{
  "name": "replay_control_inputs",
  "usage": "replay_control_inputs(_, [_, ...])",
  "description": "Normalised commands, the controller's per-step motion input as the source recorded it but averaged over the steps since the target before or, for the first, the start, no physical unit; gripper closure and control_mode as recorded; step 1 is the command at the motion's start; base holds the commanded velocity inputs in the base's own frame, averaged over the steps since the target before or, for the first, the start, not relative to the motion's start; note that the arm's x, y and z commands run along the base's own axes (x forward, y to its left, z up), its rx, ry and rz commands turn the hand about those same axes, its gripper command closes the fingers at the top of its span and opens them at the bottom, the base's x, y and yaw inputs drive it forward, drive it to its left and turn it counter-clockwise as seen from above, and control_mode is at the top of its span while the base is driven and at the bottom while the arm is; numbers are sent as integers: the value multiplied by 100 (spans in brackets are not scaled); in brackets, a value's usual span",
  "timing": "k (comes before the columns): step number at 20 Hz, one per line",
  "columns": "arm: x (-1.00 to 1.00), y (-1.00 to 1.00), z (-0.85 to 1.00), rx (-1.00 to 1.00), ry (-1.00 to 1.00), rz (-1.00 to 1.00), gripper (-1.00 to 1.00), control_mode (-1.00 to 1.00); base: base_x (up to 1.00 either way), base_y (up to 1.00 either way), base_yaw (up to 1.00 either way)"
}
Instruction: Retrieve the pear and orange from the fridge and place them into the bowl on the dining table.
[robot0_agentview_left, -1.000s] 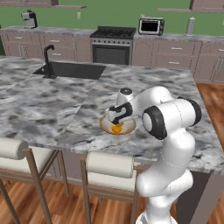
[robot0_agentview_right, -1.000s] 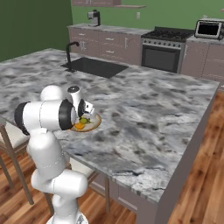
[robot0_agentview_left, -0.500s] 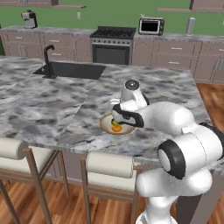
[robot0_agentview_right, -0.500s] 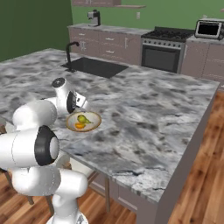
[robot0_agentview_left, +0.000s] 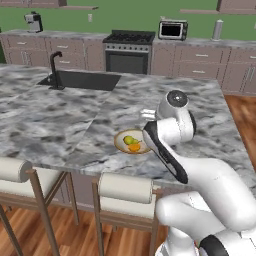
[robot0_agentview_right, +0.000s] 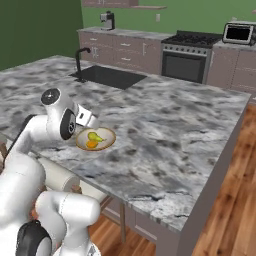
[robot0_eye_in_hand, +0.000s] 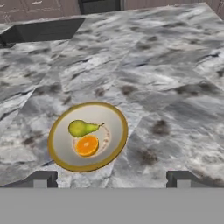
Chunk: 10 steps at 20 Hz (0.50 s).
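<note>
1. Hand view gives us the clearest look at the pear (robot0_eye_in_hand: 81, 128): yellow-green, lying on its side in the bowl (robot0_eye_in_hand: 114, 114), its stem toward the bowl's right rim.
2. We see the orange (robot0_eye_in_hand: 86, 145) in the same bowl, touching or just beside the pear, on the side nearer the camera.
3. We see the tan bowl resting flat on the dining table (robot0_eye_in_hand: 166, 87), a grey-white marbled top, not far from the edge where the stools stand.
4. We find the gripper (robot0_eye_in_hand: 111, 178) above and apart from the bowl; its 2 dark fingertips (robot0_eye_in_hand: 40, 178) stand wide apart at the bottom of the hand view, with nothing between them, so the jaws are open and hold nothing.
5. We note in the left base view that the white arm bends over the table edge, its hand just right of the bowl (robot0_agentview_left: 120, 144), with the pear (robot0_agentview_left: 129, 140) and orange (robot0_agentview_left: 134, 147) visible inside.
6. We see 2 stools (robot0_agentview_left: 125, 189) with cream cushioned backs tucked under the near edge, a dark sink (robot0_agentview_left: 82, 80) with a black faucet set in the far part of the top, and beyond it a stove (robot0_agentview_left: 127, 50) and a toaster oven (robot0_agentview_left: 172, 30) against the green wall.
</note>
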Motion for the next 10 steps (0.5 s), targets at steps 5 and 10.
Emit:
replay_control_inputs(5, [-100, 0, 58, 0, -11, 7, -100, -100, 0, 0, 0])
replay_control_inputs(10, [-99, 0, 47, -1, -25, 10, -100, -100, 0, 0, 0])
